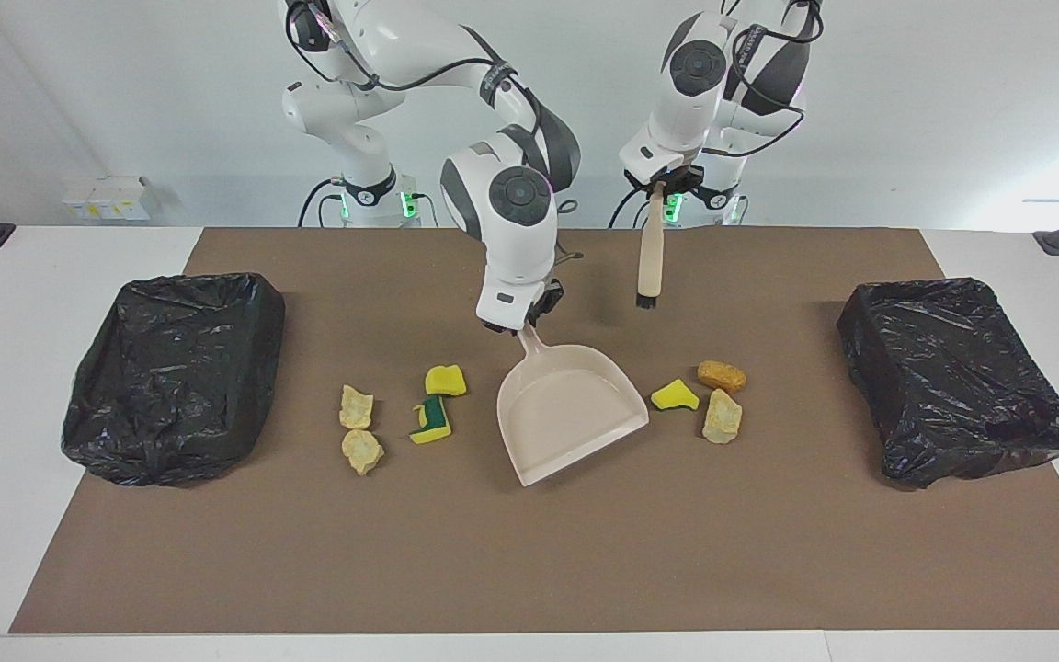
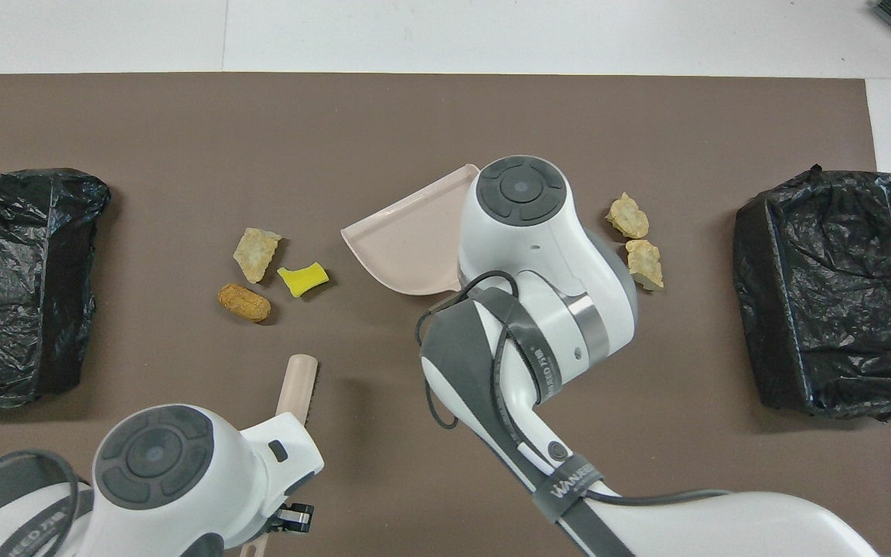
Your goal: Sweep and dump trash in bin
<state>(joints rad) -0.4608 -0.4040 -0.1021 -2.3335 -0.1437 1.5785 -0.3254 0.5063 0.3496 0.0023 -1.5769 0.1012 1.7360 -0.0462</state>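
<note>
My right gripper (image 1: 522,324) is shut on the handle of the beige dustpan (image 1: 571,409), which is in the air over mid-mat with its mouth facing away from the robots. My left gripper (image 1: 658,188) is shut on the beige brush (image 1: 649,257) and holds it upright, bristles down, over the mat's edge nearest the robots. Toward the right arm's end lie two beige lumps (image 1: 356,407) (image 1: 363,450), a yellow sponge (image 1: 445,380) and a yellow-and-green sponge (image 1: 433,423). Toward the left arm's end lie a yellow sponge (image 1: 674,395), an orange-brown lump (image 1: 722,375) and a beige lump (image 1: 722,418).
Two bins lined with black bags stand on the brown mat (image 1: 529,552), one at the right arm's end (image 1: 176,377) and one at the left arm's end (image 1: 957,382). In the overhead view my right arm (image 2: 538,309) hides the dustpan handle and two sponges.
</note>
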